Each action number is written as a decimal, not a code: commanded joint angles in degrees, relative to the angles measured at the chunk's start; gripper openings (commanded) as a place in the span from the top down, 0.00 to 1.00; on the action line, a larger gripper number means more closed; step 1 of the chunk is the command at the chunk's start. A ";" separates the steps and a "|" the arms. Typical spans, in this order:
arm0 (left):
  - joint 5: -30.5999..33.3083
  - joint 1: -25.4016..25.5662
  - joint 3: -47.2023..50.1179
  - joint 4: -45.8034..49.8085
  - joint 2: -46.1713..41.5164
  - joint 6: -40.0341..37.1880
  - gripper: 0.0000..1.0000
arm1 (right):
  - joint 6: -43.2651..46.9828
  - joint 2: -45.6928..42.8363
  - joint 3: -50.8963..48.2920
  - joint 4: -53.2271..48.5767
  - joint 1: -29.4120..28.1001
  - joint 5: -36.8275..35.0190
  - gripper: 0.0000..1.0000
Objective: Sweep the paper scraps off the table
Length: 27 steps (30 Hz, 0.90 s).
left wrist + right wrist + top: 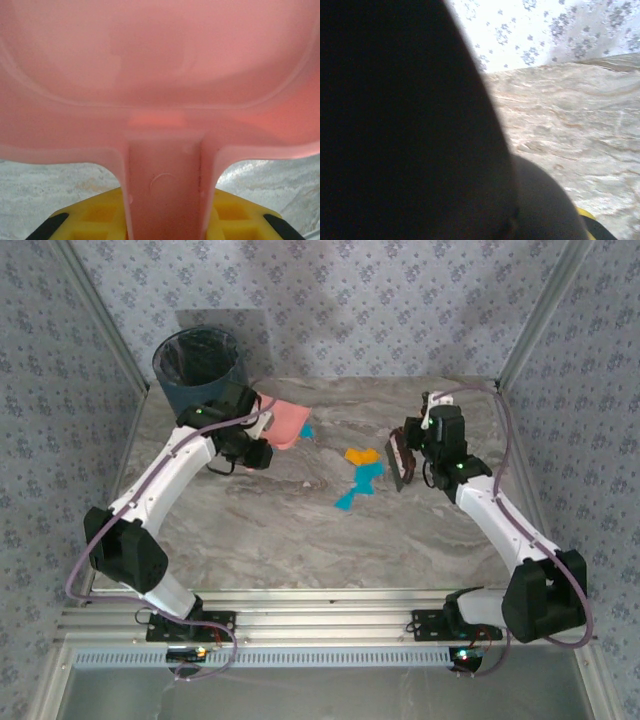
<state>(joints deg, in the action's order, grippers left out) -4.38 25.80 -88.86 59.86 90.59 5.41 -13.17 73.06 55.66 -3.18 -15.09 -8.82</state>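
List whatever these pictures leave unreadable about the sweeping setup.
1. Left wrist view: the pink dustpan, gripped by the left gripper, screens the table beyond it.
2. Right wrist view: a dark blurred shape near the lens; unidentifiable.
3. Top view: the dark tool at the right gripper is too small to identify; the inside of the bin is too dark to check for paper scraps.

The left arm [165, 475] is extended from its base toward 1 o'clock, with the left gripper [262, 445] clamped on the handle of a pink dustpan [288, 420]. The right arm [500, 515] is stretched toward 12 o'clock, and the right gripper [415, 452] is pointed to 9 o'clock and closed on a dark brush [400, 466].
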 commanded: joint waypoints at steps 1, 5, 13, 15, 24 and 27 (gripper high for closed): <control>1.56 2.27 1.35 4.81 -1.20 0.21 1.00 | 6.27 -2.13 -0.83 -2.35 0.40 -3.97 1.00; 2.44 5.19 4.10 6.58 -2.40 1.89 1.00 | 8.10 -2.31 -1.94 -2.46 0.45 -5.13 1.00; 3.46 12.02 9.64 7.72 -3.03 4.44 1.00 | 8.64 -1.62 -3.92 -1.71 -0.20 -5.05 1.00; 3.15 13.23 10.85 7.64 -2.83 4.35 1.00 | 8.63 -1.65 -4.32 -1.36 -0.42 -4.50 1.00; 3.20 18.14 13.24 9.47 2.30 1.96 1.00 | 8.98 0.74 -4.21 -0.34 -2.40 -5.77 1.00; 3.16 19.69 12.93 10.36 4.33 1.00 1.00 | 8.97 1.54 -3.90 -0.15 -3.62 -6.44 1.00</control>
<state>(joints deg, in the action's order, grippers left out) -1.80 44.27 -75.79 67.64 93.41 7.94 -5.04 73.63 51.42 -4.14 -17.65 -13.67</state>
